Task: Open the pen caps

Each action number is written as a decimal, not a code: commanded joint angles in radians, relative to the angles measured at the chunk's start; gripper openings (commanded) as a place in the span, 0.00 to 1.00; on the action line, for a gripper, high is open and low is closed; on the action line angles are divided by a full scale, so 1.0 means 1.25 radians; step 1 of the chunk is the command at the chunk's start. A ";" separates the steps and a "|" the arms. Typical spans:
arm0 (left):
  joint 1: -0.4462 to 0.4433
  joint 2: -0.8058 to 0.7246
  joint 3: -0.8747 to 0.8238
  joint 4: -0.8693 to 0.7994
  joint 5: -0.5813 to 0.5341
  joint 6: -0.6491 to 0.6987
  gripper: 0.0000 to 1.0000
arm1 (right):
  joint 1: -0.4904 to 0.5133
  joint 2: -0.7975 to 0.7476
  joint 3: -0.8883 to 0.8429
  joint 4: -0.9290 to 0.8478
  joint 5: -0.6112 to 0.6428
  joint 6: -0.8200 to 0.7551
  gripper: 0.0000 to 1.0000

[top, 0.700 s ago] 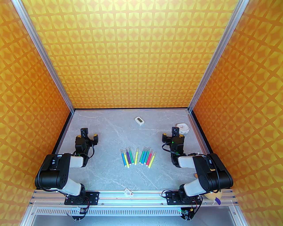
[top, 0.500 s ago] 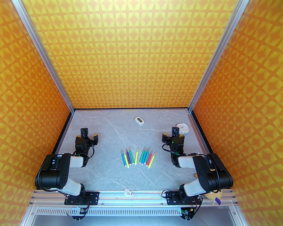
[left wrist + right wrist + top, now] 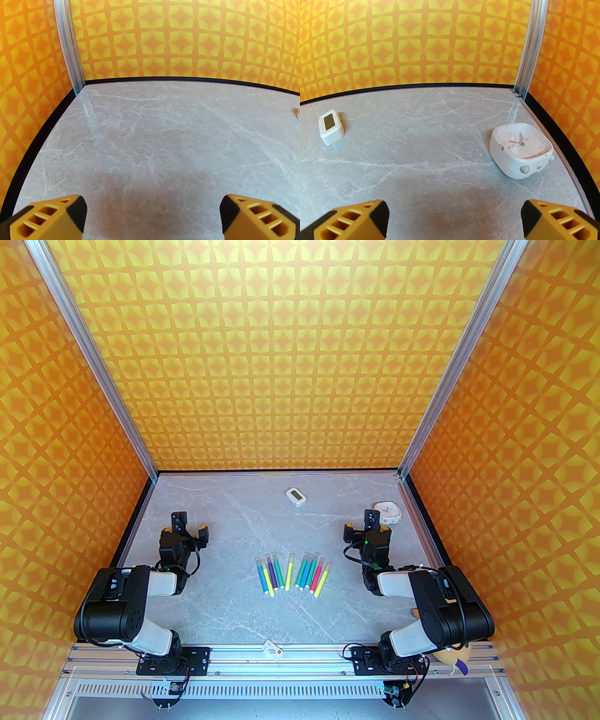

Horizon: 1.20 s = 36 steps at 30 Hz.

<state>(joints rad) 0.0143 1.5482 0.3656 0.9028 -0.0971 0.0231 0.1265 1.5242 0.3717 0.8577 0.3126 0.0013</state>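
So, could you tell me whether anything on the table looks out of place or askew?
The white alarm clock lies on its back, face up, near the far right corner instead of standing on its feet. Otherwise nothing stands out: the pens lie side by side in a tidy row.

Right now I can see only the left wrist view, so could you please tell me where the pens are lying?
Observer: The pens lie in a row between the two arms, to the right of the left gripper and nearer the robot than it is.
Operator: Thank you. Are their caps on?
Observer: In the top view each barrel has a pale far end, so the pen caps look fitted, though they are tiny.
Operator: And what is the right gripper doing?
Observer: The right gripper is open and empty, with a white clock ahead on its right.
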 commanded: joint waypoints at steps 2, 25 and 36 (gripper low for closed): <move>0.007 0.002 0.006 0.004 0.015 0.006 0.99 | -0.004 -0.002 0.005 0.011 -0.013 -0.007 0.99; 0.003 -0.022 0.011 -0.023 0.014 0.011 0.99 | -0.004 -0.038 0.025 -0.054 -0.003 -0.009 0.99; -0.019 -0.279 0.097 -0.403 -0.013 -0.044 0.99 | 0.002 -0.254 0.197 -0.637 -0.010 0.151 0.98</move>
<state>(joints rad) 0.0071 1.2560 0.4465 0.5774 -0.0986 -0.0048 0.1268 1.2381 0.5552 0.3645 0.3130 0.0906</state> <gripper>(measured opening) 0.990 0.982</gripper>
